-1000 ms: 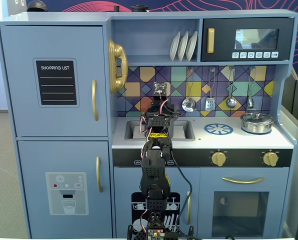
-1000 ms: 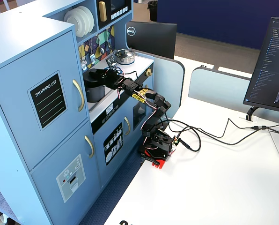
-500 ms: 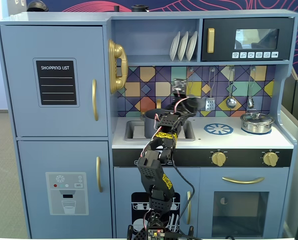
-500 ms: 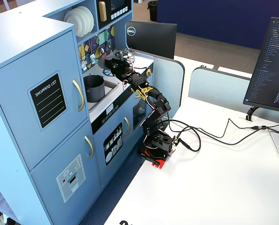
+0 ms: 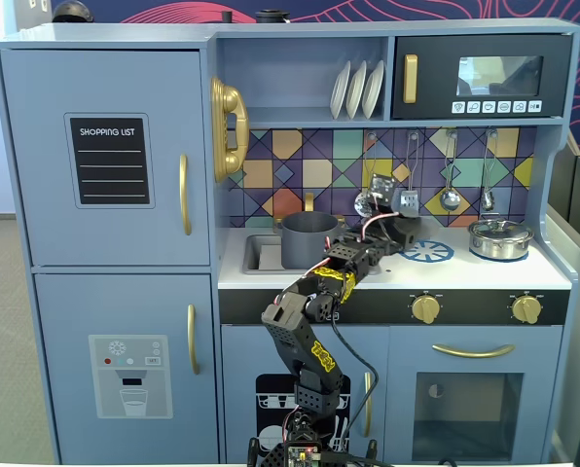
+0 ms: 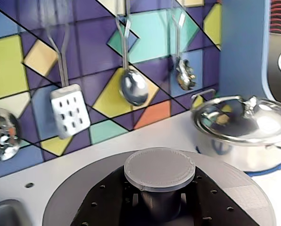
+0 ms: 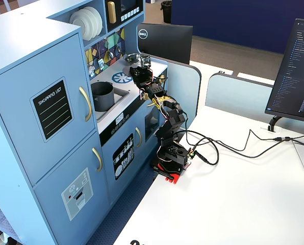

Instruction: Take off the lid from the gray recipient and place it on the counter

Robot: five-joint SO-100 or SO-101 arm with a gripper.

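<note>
You see the lid as matte gray, its knob a paler gray with fine ribbing. The gray recipient reads dark gray, open-topped. The counter is white, carrying a blue spoked burner print. The backsplash is a mosaic of purple, teal, yellow, orange and blue, outlined black. The small pot is shiny silver. The gripper is black, the cabinet pale blue with gold handles.
</note>
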